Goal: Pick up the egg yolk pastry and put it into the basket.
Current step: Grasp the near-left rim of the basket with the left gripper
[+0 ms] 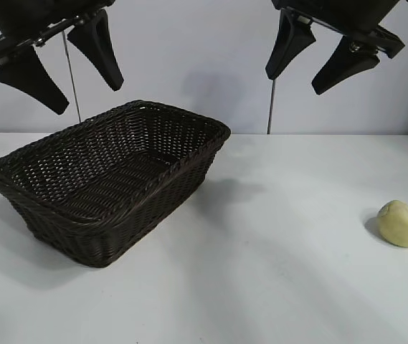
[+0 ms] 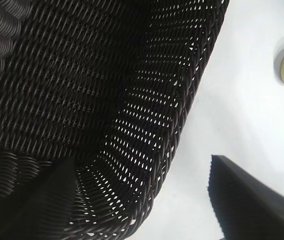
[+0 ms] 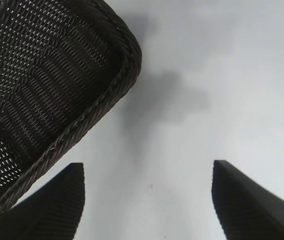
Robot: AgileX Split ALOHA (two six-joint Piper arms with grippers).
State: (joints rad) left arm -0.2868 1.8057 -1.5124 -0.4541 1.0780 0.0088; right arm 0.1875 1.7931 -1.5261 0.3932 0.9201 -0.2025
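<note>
Sitting alone at the lower right of the exterior view is the small, pale yellow, rounded egg yolk pastry [image 1: 402, 223], well apart from the big dark brown woven wicker basket [image 1: 110, 179] at the left middle. It looks soft and light, like a lump of dough, with a dent on top. A hard squeeze would likely squash it or leave marks. The best place to take hold seems to be across its round sides, low down, with a gentle pinch. It does not look slippery, but it could roll a little if bumped.

Both arms hang high at the top of the frame. The left gripper [image 1: 59, 64] is at the upper left, above the basket, with its black jaws spread wide and nothing between them. The right gripper [image 1: 322, 54] is at the upper right, also spread wide and holding nothing. It is the closer one to the pastry, yet it is not over it.

The flat white table [image 1: 261, 287] is smooth and plain. Behind it is a pale wall [image 1: 204, 64]. The basket is wide and has nothing inside.
</note>
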